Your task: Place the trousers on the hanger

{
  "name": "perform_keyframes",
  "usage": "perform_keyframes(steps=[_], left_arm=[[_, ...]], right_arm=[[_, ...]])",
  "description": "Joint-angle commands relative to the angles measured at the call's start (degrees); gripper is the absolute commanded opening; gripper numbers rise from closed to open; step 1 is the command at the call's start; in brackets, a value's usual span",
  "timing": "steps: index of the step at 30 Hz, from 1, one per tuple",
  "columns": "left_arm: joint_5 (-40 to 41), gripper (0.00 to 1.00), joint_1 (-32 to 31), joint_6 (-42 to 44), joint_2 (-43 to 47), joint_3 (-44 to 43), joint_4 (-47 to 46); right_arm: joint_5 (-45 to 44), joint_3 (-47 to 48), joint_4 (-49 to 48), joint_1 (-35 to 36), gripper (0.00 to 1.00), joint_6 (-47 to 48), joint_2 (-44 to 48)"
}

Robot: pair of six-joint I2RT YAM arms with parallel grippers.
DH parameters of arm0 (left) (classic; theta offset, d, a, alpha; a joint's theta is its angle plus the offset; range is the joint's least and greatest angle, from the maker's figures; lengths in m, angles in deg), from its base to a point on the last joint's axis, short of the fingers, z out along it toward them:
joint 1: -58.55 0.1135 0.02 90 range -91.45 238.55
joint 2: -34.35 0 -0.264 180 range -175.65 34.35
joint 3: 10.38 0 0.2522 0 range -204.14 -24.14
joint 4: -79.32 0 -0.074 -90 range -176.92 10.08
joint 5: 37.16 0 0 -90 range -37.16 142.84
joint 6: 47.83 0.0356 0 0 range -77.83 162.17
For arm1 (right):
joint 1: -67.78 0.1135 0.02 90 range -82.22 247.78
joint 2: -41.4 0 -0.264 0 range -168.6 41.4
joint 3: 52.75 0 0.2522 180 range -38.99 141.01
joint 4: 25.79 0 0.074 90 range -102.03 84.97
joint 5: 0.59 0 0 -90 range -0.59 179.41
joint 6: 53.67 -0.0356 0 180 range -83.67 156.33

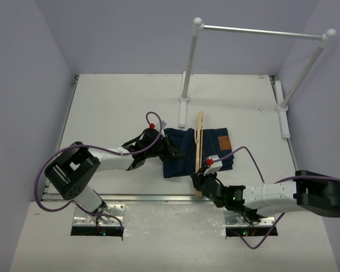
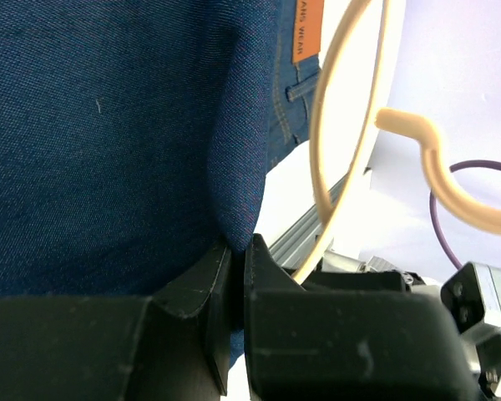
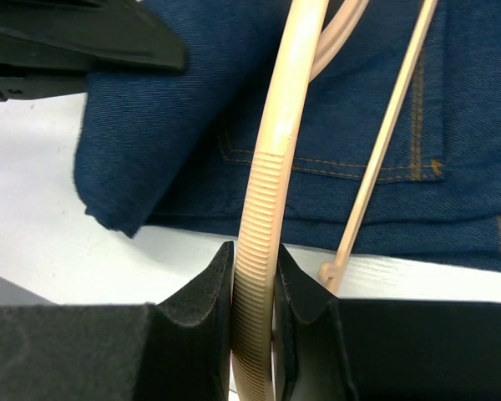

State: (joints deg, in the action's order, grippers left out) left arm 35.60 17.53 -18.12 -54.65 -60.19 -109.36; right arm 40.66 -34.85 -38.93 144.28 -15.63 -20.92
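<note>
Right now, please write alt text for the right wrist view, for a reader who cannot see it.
The right gripper is shut on the ribbed tan bar of the hanger. Behind it the trousers lie on the white table, with a folded corner at the left.

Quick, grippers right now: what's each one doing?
Left gripper: closed, pinching a fold of the trousers.
Right gripper: closed on the hanger.

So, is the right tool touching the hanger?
Touching. The right wrist view shows it: both fingers of the right tool press on the ribbed arm of the hanger, with no gap on either side.
</note>
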Motion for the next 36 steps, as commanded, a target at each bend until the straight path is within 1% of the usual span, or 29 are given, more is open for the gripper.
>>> perform_keyframes(steps=[1,7,9,11,13,17,19,21,25,28,31,34,36], left_arm=[[-1.1,0.0,-1.17,-0.29,-1.54,-3.11,-4.89],[-3.59,0.0,-1.27,-0.21,-5.51,-4.23,-6.55],[-4.72,0.0,-1.38,-0.38,-6.27,-4.64,-7.4],[-5.16,0.0,-1.44,-0.43,-6.17,-4.63,-8.0],[-4.88,0.0,-1.52,-0.24,-4.93,-4.46,-7.33],[-1.65,0.0,-1.42,1.59,-2.47,-4.48,-4.53],[-0.89,0.0,-1.26,2.1,-1.8,-4.64,-4.28],[0.15,0.0,-0.39,2.93,-0.89,-4.91,-3.01],[3.34,0.0,1.47,4.19,0.14,-4.32,-3.04],[2.71,0.0,2.79,4.29,-0.9,-4.7,-5.51],[3.04,0.0,2.94,5.32,-3.24,-6.48,-7.25],[-0.75,0.0,3.51,7.85,-6.98,-10.7,-9.14],[-3.33,0.0,3.43,9.43,-8.47,-12.49,-10.1]], right_arm=[[3.01,4.05,-6.36,-0.44,0.0,3.27,-3.61],[4.68,5.11,-9.2,-1.41,0.0,5.29,-4.2],[7.68,5.24,-11.86,-2.67,0.0,7.79,-4.67],[11.13,5.38,-12.86,-4.19,0.0,8.36,-5.14],[16.14,5.72,-15.18,-6.53,0.0,9.23,-6.67],[19.52,6.95,-15.7,-7.14,0.0,8.96,-8.53],[20.86,7.29,-15.38,-7.06,0.0,8.05,-9.12],[21.3,6.56,-14.63,-6.98,0.0,5.06,-8.68],[23.17,5.68,-13.14,-7.06,0.0,3.83,-7.12],[24.85,7.39,-8.93,-6.99,0.0,2.86,-6.47],[25.69,7.31,-8.18,-6.98,0.0,2.6,-5.42],[27.54,9.91,-3.73,-6.98,0.0,4.86,-5.43],[27.8,10.01,-3.31,-7.21,0.0,6.52,-4.83]])
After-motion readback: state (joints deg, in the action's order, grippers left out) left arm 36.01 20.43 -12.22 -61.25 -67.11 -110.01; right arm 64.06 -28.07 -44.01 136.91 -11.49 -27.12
